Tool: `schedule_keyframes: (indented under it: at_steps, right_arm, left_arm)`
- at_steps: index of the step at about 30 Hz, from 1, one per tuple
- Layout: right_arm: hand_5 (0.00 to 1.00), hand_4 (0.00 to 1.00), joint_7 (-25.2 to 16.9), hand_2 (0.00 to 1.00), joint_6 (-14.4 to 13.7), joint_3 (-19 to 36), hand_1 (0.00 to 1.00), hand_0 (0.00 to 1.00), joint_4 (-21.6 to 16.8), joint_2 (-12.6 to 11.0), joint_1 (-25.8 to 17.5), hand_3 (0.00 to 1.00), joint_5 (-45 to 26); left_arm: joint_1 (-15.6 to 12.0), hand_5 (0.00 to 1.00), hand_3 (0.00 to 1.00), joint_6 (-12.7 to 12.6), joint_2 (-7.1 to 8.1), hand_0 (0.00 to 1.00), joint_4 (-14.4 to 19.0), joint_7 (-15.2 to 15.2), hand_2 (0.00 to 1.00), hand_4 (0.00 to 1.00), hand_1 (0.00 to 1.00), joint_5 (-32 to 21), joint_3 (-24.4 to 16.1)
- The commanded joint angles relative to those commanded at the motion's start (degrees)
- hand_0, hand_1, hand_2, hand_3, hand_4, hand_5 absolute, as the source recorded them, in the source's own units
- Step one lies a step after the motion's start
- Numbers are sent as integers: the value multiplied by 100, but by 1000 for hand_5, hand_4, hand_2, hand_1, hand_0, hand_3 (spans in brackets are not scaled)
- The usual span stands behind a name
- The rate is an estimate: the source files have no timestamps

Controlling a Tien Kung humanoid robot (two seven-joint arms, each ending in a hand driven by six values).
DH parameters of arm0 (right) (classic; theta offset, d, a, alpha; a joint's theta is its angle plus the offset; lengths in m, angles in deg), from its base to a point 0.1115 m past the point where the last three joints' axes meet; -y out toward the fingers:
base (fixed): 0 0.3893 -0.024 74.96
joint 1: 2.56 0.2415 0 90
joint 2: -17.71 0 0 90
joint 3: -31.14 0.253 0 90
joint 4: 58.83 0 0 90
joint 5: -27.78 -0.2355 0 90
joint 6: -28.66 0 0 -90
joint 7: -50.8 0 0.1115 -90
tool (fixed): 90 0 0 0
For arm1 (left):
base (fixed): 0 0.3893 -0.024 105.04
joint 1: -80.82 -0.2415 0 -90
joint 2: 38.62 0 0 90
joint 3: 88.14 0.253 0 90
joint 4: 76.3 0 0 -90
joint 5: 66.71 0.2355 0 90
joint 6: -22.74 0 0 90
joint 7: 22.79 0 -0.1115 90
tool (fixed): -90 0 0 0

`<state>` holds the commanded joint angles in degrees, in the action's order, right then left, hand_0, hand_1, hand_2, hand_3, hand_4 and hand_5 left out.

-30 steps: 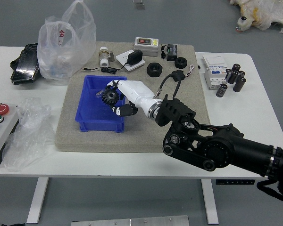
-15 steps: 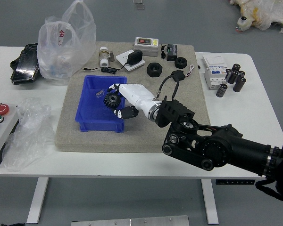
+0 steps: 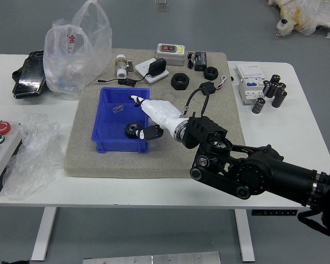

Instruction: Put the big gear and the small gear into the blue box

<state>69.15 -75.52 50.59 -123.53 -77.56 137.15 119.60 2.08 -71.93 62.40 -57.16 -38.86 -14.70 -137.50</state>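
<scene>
One dark gear (image 3: 133, 130) inside the blue box (image 3: 118, 147), right robot hand (image 3: 137, 116) wide and empty over the side wall, presumably so release stays within the rim; left robot hand (image 3: 6, 261) out of view, state unclear

One blue box (image 3: 113, 146) and one dark gear (image 3: 133, 128) can be counted on the counter (image 3: 275, 129); two black rings (image 3: 180, 81) are seen toward its far edge; by its far right corner, at least five black cylinders (image 3: 258, 105) are shown, their overlap blurring the count; at its left edge, at least three buttons (image 3: 3, 128) are borne by one control box (image 3: 5, 151).
</scene>
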Motion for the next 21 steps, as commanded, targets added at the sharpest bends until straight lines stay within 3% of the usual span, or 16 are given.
schedule_keyframes:
  at_steps: [2, 3, 8, 9, 11, 20, 21]
  right_arm:
    - [166, 686, -3, 876, -100, 212, 808, 576, -40, -74, -83, 998, 91]
    - [202, 706, 5, 816, -140, 316, 777, 531, -63, -130, -140, 983, 142]
    - [202, 706, 107, 816, -251, 888, 777, 531, -175, -512, -523, 983, 308]
    - [197, 713, 133, 794, -252, 973, 751, 482, -182, -581, -597, 942, 316]
    - [197, 713, 165, 794, -243, 1034, 751, 482, -159, -671, -709, 942, 276]
    - [238, 753, 233, 791, -111, 698, 748, 477, 117, -554, -853, 934, 70]
    - [212, 728, 243, 731, -92, 660, 736, 462, 171, -522, -844, 894, 76]
  left_arm:
    - [-4, 339, 685, -2, -6, 652, -2, 7, 570, 661, 603, -13, 12]
    - [-7, 339, 685, -3, -10, 652, -3, 11, 570, 661, 603, -24, 20]
    - [-33, 339, 685, -18, -26, 652, -5, 25, 570, 661, 603, -91, 64]
    - [-39, 343, 684, -21, -26, 652, -5, 24, 570, 662, 602, -97, 65]
    - [-48, 343, 684, -25, -24, 652, -4, 19, 570, 662, 602, -98, 59]
    - [-40, 346, 684, -29, -32, 652, -13, 63, 570, 665, 602, -145, 106]
    - [-46, 346, 684, -29, -33, 652, -14, 68, 570, 666, 602, -160, 118]
